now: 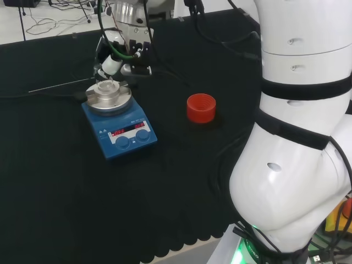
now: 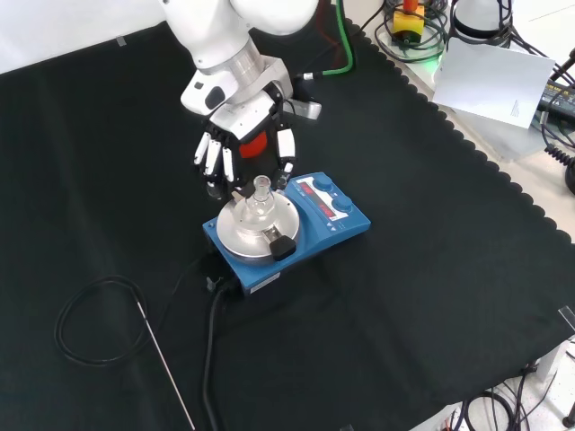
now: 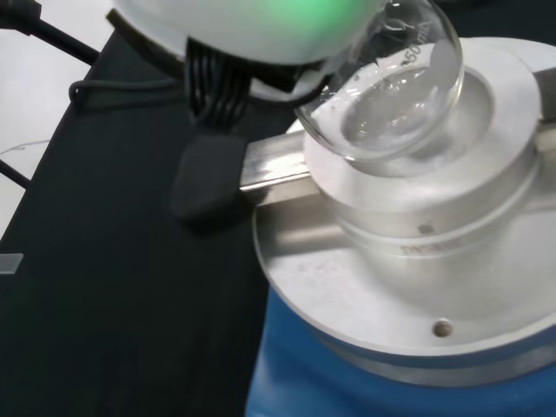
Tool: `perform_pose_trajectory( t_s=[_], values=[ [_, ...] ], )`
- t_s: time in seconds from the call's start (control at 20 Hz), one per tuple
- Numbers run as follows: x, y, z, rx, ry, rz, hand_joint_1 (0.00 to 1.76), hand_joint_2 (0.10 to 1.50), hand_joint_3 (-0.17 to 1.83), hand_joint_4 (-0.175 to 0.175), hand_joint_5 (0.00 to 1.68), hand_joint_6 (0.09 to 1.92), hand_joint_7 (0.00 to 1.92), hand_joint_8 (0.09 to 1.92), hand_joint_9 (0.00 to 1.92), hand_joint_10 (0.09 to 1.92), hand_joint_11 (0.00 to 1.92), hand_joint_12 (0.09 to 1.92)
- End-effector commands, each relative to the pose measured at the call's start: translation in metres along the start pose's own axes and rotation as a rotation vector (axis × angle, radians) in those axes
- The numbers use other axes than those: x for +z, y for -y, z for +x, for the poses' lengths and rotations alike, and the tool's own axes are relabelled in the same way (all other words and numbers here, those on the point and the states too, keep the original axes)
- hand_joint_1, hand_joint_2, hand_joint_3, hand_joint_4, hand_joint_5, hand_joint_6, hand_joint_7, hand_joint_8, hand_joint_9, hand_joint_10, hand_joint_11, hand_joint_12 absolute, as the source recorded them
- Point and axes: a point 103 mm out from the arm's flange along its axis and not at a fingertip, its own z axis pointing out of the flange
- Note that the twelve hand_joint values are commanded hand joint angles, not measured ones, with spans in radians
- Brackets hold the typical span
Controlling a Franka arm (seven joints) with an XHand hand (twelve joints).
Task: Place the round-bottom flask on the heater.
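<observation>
A: Where is the round-bottom flask (image 2: 260,203)?

B: The front view shows it upright just over the metal block on top of the blue heater (image 2: 325,224), neck pointing up. The wrist view shows its clear bulb (image 3: 387,95) just over the round hollow of that block, tilted a little.

A: And the robot hand (image 2: 241,144)?

B: In the front view it hangs just behind and above the flask, fingers (image 2: 216,156) pointing down and spread. They stand close beside the neck. Whether a fingertip touches the glass cannot be told.

A: What does the head view give?

B: The robot hand (image 1: 113,58) is just beyond the heater (image 1: 122,130), over the far edge of the silver plate, and the flask (image 1: 106,87) shows faintly in the middle of it.

A: Anything else on the table (image 2: 431,269)?

B: A red ribbed ring stand (image 1: 201,108) sits well to the right of the heater in the head view. In the front view a thin metal probe (image 2: 167,370) on a black cable lies on the cloth, nearer the camera and left of the heater.
</observation>
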Motion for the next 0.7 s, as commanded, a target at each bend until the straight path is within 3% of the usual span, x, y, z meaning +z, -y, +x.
perform_pose_trajectory(
  t_s=[0.05, 0.35, 0.5, 0.7],
  values=[
    [0.004, -0.002, -0.012, -0.007, -0.013, 0.023, 1.16, 0.61, 0.8, -0.021, 1.23, 0.82, 0.58, 0.65, 0.78, 0.55, 0.47, 1.31],
    [0.011, -0.007, -0.015, -0.006, -0.016, 0.029, 1.16, 0.61, 0.8, -0.02, 1.23, 0.82, 0.58, 0.65, 0.78, 0.55, 0.47, 1.31],
    [0.003, -0.002, -0.034, -0.011, -0.04, 0.025, 1.16, 0.6, 0.8, -0.02, 1.23, 0.82, 0.58, 0.65, 0.78, 0.55, 0.47, 1.31],
    [0.009, -0.009, -0.023, -0.01, -0.027, 0.022, 1.16, 0.6, 0.8, -0.02, 1.23, 0.82, 0.58, 0.66, 0.78, 0.55, 0.47, 1.31]
  ],
)
